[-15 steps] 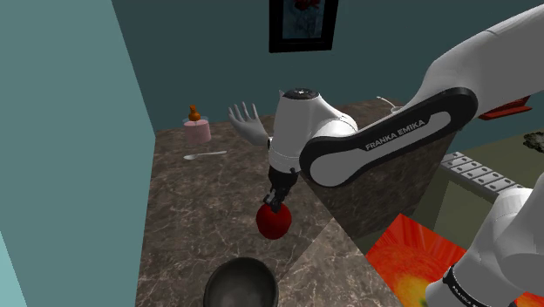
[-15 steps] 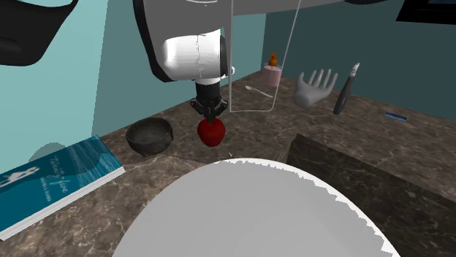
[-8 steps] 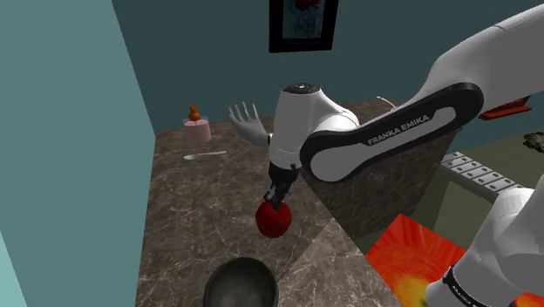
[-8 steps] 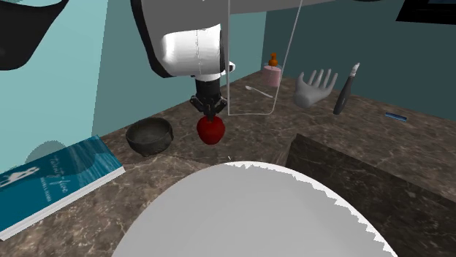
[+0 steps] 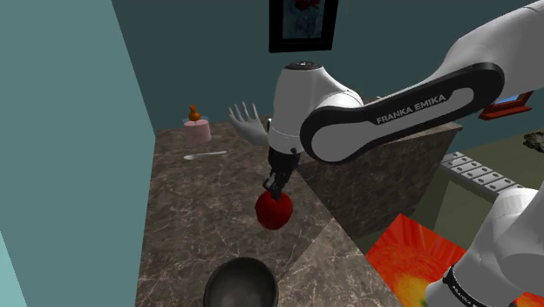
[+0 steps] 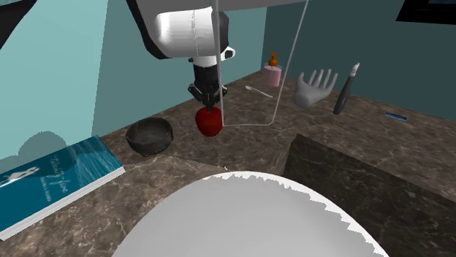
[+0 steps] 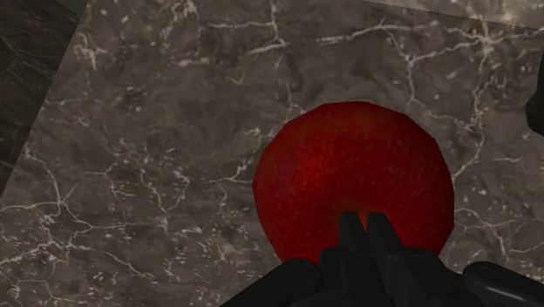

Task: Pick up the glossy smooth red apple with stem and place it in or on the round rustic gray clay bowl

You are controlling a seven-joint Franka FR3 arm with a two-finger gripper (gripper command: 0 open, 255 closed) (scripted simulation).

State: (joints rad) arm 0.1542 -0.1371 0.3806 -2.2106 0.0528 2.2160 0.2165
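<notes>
The red apple [image 5: 275, 210] hangs in the air above the brown marble counter, held at its top by my black gripper [image 5: 275, 186], which is shut on it. In the second exterior view the apple [image 6: 209, 122] hangs under the gripper [image 6: 208, 104], to the right of the dark grey round bowl [image 6: 150, 135]. The bowl [image 5: 241, 283] sits at the shoulder view's bottom edge, below the apple and nearer the camera. In the wrist view the apple [image 7: 356, 180] lies just beyond the closed fingers, over marble.
A pink cake with an orange topper [image 5: 197, 129], a white spoon [image 5: 204, 155] and a grey hand model [image 5: 247, 120] stand at the counter's far end. A teal book [image 6: 51, 179] lies beside the bowl. A teal wall [image 5: 70, 157] bounds the counter's left side.
The gripper has lifted the apple a little higher and carried it slightly toward the bowl's side. Bowl and other things have not moved.
</notes>
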